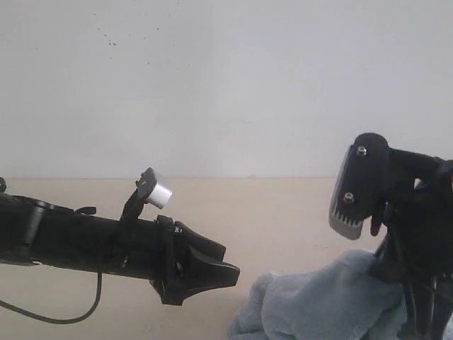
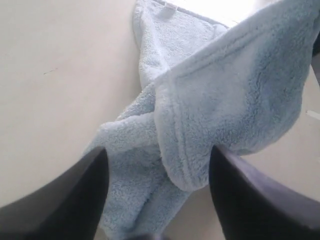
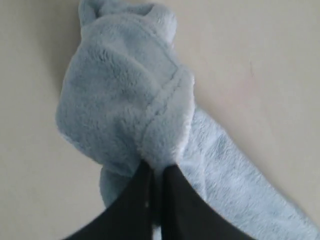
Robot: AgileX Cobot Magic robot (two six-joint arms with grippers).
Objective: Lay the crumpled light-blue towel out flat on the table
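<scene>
The light-blue towel (image 1: 333, 301) lies bunched at the lower right of the exterior view, one part lifted off the beige table (image 1: 283, 219). My right gripper (image 3: 159, 167) is shut on a hemmed fold of the towel (image 3: 125, 95), which hangs from it in a thick lump. My left gripper (image 2: 157, 155) is open, its dark fingers (image 2: 240, 195) standing wide on either side of the towel (image 2: 210, 100) just ahead of it, not touching it. In the exterior view the left gripper (image 1: 212, 269) points toward the towel from the left.
A white speckled wall (image 1: 226, 78) rises behind the table. A black cable (image 1: 64, 315) loops under the left arm. The towel's far hemmed edge (image 2: 185, 12) runs off toward the table's bright far side.
</scene>
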